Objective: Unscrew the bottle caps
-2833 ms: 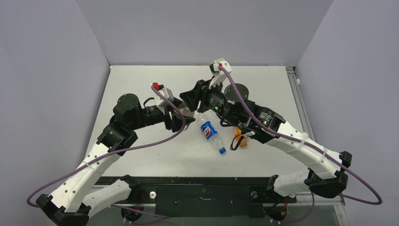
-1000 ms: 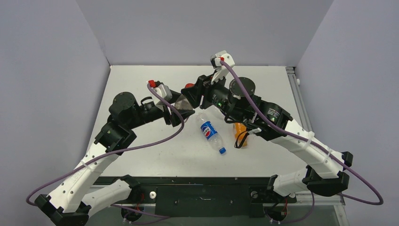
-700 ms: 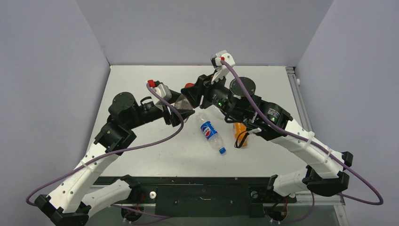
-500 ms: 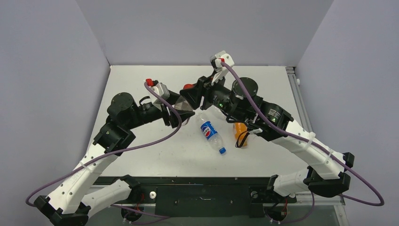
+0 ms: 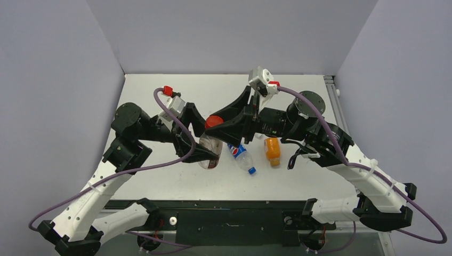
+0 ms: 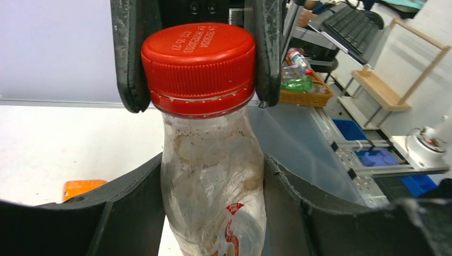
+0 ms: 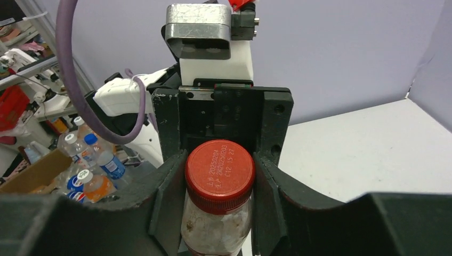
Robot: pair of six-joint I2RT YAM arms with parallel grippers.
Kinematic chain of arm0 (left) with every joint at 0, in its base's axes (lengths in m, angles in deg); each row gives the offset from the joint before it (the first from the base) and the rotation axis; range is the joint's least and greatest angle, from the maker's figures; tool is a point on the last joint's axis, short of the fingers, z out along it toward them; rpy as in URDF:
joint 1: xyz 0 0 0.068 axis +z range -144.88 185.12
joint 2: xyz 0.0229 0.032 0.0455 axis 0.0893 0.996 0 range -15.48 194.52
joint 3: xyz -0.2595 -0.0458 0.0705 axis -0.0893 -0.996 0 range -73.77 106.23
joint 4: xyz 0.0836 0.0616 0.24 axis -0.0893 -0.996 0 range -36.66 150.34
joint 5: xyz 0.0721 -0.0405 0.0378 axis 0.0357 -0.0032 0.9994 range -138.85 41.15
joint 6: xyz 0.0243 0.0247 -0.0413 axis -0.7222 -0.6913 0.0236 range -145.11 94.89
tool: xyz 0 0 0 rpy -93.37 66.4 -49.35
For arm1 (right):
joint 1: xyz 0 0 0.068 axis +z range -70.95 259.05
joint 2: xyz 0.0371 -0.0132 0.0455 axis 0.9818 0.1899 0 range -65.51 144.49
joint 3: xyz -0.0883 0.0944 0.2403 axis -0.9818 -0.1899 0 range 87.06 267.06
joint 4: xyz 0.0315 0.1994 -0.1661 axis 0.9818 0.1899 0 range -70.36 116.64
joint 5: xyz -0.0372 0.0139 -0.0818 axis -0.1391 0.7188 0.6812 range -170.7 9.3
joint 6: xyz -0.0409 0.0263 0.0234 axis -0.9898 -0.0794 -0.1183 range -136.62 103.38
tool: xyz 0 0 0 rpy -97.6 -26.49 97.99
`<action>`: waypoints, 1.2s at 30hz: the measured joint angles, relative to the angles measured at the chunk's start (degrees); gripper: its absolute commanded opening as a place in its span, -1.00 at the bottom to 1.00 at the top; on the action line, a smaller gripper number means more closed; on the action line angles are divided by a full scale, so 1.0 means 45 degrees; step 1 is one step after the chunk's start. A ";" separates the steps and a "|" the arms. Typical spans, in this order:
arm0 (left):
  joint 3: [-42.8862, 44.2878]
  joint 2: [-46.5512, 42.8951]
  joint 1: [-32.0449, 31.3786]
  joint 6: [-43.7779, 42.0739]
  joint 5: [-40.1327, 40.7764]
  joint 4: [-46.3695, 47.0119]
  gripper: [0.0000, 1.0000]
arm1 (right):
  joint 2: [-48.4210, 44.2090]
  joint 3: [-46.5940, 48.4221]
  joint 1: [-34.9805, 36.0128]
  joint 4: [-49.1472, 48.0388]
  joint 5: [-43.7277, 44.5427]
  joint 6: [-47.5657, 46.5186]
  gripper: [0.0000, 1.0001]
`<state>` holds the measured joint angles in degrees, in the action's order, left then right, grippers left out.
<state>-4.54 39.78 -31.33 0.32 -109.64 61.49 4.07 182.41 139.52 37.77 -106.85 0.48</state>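
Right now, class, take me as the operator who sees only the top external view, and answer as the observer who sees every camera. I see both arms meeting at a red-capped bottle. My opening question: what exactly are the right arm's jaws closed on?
Observer: The right wrist view shows the right arm's jaws shut on the red cap, one on each side of its ribbed edge.
Operator: And the left arm's jaws?
Observer: The left wrist view shows them clamped around the body of the clear bottle.
Operator: Is the cap off?
Observer: No. In the left wrist view it sits down on the neck, with no thread showing.
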 measured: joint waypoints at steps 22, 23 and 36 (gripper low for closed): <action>-0.0510 -0.0384 0.0000 -0.4639 0.5246 -0.2259 -1.00 | 0.1491 0.1195 0.1273 0.1899 0.8524 0.0291 0.02; -0.0525 -0.0384 0.0000 -0.4707 0.5338 -0.2268 -1.00 | 0.1549 0.1195 0.1292 0.1919 0.8524 0.0335 -0.07; -0.0699 -0.0398 0.0000 -0.4804 0.5615 -0.2331 -1.00 | 0.1564 0.1214 0.1336 0.1836 0.8480 0.0389 0.00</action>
<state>-7.69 37.99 -31.33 -21.30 -84.38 51.00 11.11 187.88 145.53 46.03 -68.69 2.23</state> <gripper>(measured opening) 0.546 0.528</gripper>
